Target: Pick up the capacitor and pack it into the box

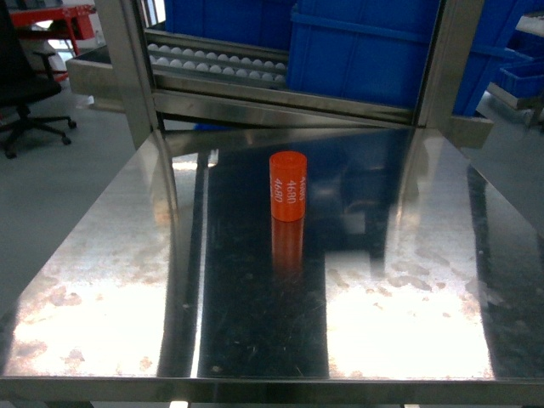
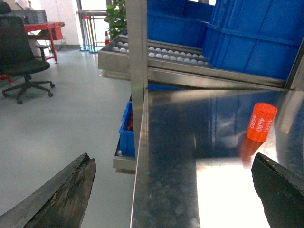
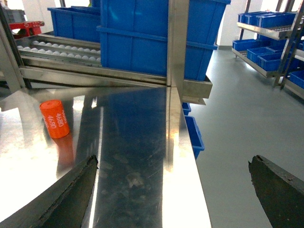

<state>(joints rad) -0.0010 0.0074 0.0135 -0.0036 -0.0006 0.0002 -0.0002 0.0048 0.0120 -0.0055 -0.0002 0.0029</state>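
Orange capacitor [image 1: 287,185] is standing upright on the steel table [image 1: 102,280], ahead of both grippers: left gripper [image 2: 173,190] and right gripper [image 3: 173,192] are hanging wide open, holding nothing.

One orange capacitor [image 1: 288,185] stands upright on the steel table [image 1: 110,255], marked 4680 in white twice down its side. It sits ahead of both pincers: forward and to the right of the left gripper [image 2: 173,190], forward and to the left of the right gripper [image 3: 173,190]. That makes two grippers, each showing two dark fingertips [image 2: 61,194] set wide apart. Beyond the capacitor, one roller track [image 1: 217,61] runs behind the table, with at least two big blue bins [image 1: 365,51] on it. Off past the right gripper's right finger, a rack [image 3: 268,40] holds several smaller blue bins; I cannot count them exactly. One black office chair [image 2: 21,57] stands far to the left.
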